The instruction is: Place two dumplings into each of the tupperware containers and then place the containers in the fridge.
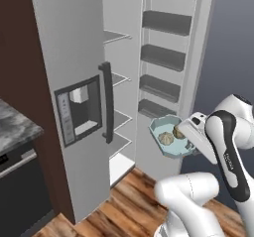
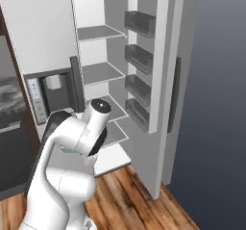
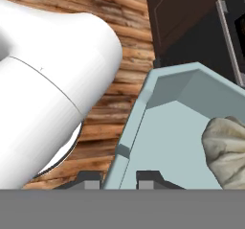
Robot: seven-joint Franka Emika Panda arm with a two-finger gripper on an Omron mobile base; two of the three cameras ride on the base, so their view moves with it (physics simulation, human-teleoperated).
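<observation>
Left base view has the pale blue-teal tub (image 1: 171, 138) carried in the air in front of the open fridge (image 1: 74, 82), level with its lower shelves (image 1: 118, 143) and well clear of the wooden floor (image 1: 124, 201), with two dumplings (image 1: 166, 138) sitting in it side by side. The jaws (image 3: 119, 179) are closed down to a narrow gap on the tub's near rim, one fingertip outside the wall and one inside, as the hand view shows at its lower edge; the tub reaches away from them, and one dumpling (image 3: 224, 149) lies in it beyond the jaws and off to one side. So I would say the filling of this container is done and the step in hand is carrying it into the fridge. The next move, to my eye, calls for swinging the tub further in over a bare shelf, keeping it level so nothing rolls out, lowering it until it rests, and only then letting go. In the right base view the arm (image 2: 72, 142) stands in front of the tub and hides nearly all of it. The hand view cuts the second dumpling off. I cannot find the dark grey container or the other two dumplings from here.
</observation>
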